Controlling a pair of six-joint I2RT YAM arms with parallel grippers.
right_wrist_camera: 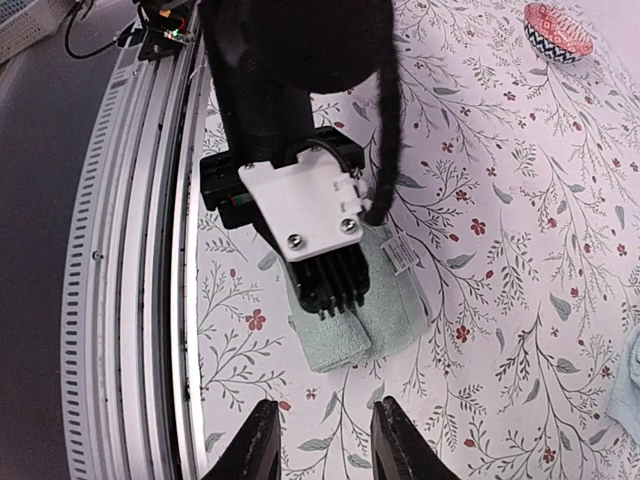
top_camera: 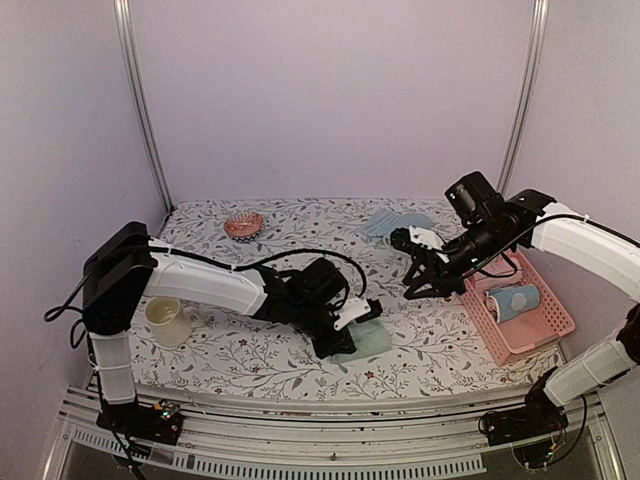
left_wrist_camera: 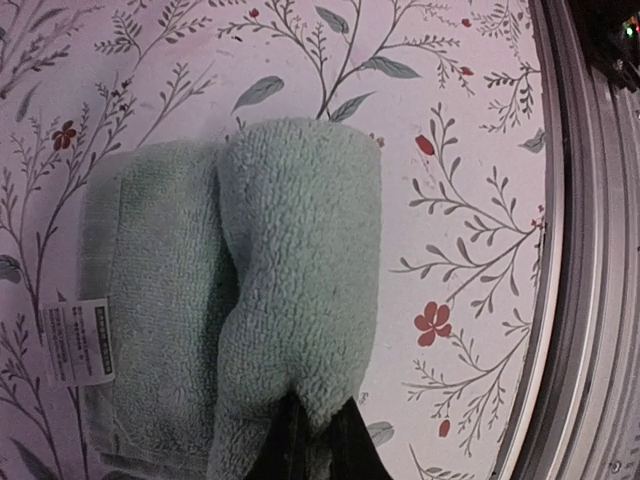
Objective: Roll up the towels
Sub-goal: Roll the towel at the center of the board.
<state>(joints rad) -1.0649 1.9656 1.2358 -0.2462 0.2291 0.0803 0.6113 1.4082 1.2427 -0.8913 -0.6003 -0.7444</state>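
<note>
The green towel [left_wrist_camera: 300,250] is only partly rolled, its edge grasped by the left hand [left_wrist_camera: 318,428]; the right hand [right_wrist_camera: 322,425] is released. The blue towel [top_camera: 398,222] on the table is not yet rolled.

three towels [top_camera: 375,342], one bowl [top_camera: 243,224], one mug [top_camera: 166,321], one basket [top_camera: 520,348]

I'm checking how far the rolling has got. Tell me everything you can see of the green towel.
The green towel is pale sage terry, soft and looped, with a white care label at one edge. It lies folded flat on the floral table near its front edge. One end is curled up and over the flat part as a loose first turn, and the left jaws are shut on that curl's tip. Nothing else touches it.
</note>
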